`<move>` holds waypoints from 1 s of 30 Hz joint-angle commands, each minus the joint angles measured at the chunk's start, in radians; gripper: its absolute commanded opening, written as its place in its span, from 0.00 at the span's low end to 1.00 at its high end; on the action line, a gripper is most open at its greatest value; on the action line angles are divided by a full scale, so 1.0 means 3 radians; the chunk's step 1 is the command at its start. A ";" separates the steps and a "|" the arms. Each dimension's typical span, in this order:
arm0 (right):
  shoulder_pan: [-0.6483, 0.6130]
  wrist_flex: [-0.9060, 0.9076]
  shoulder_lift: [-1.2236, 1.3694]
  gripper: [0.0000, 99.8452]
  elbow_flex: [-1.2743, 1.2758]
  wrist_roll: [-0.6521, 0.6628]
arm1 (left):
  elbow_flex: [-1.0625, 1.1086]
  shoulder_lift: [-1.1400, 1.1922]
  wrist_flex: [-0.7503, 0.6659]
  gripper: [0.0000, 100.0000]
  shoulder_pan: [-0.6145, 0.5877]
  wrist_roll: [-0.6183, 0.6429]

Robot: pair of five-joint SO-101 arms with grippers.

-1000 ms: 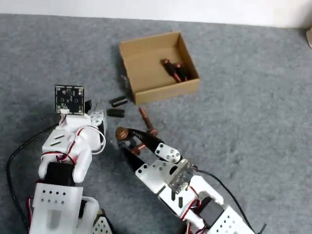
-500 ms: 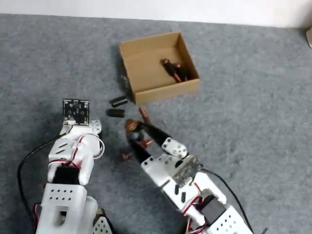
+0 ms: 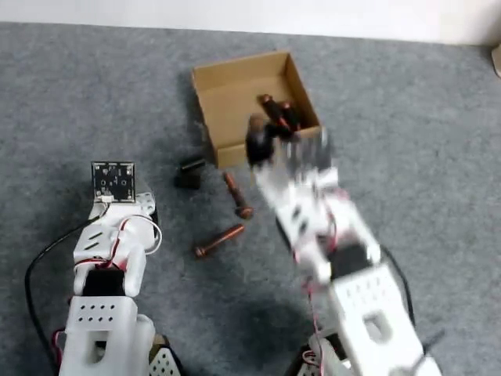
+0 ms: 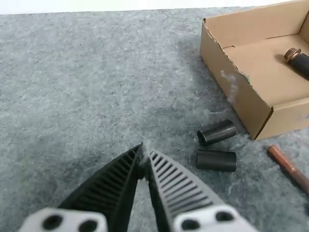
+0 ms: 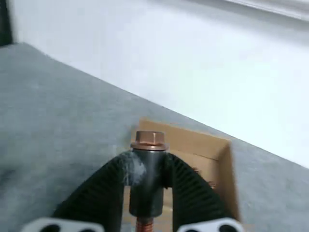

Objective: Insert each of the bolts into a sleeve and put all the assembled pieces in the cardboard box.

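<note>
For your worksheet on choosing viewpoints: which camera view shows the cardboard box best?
The high view: the whole box, open top and contents. The left wrist view gives one corner; the right wrist view a partly hidden far wall.

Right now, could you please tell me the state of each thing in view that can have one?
Left gripper: shut, empty.
Right gripper: shut on an assembled piece, bolt through its sleeve.
Cardboard box: open-topped, holding assembled pieces.
Two sleeves: empty, lying on their sides beside the box.
Two bolts: loose, lying flat outside the box.
</note>
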 commanded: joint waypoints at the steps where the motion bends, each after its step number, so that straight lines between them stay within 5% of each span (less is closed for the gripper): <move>1: 0.0294 0.0483 0.1174 0.00 -0.1486 0.0051 | -0.0013 0.0018 -0.0092 0.01 -0.0049 -0.0010; 7: 0.0555 0.1465 0.2498 0.00 -0.3261 0.0046 | -0.0008 0.0013 -0.0092 0.01 -0.0038 -0.0010; 12: 0.0703 0.1609 0.3373 0.00 -0.4156 0.0046 | -0.0008 0.0013 -0.0092 0.01 -0.0038 -0.0010; 30: 0.0760 0.1619 0.5271 0.06 -0.5434 0.0046 | 0.0008 0.0013 -0.0164 0.01 -0.0033 -0.0026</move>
